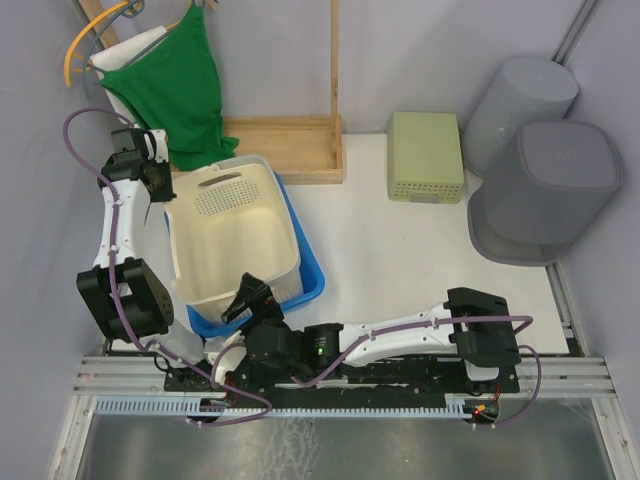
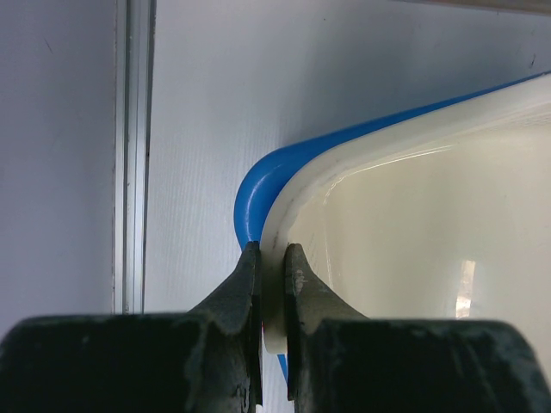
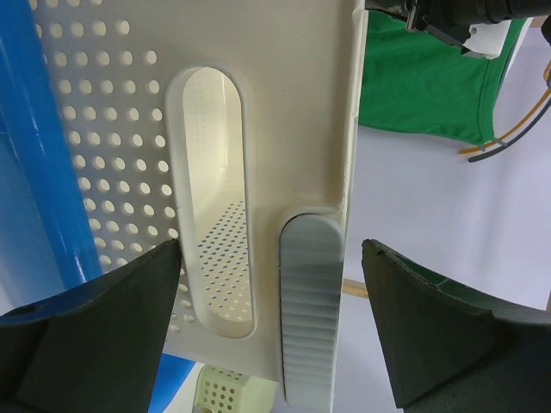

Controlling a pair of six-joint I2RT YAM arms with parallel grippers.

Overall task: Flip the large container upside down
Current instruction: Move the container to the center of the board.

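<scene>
At the table's left, you see the cream basket [image 1: 235,240] nested mouth-up in the blue tub [image 1: 306,258]. Your left gripper [image 2: 273,249] pinches its rim; your right gripper [image 3: 271,251] stands open around its near wall.

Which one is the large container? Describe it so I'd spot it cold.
On the left half of the white table lies a blue plastic tray. Nested in it is the cream perforated plastic basket, open side up. It alone is cream with slot handles, and the left gripper is clamped on its rim.
</scene>
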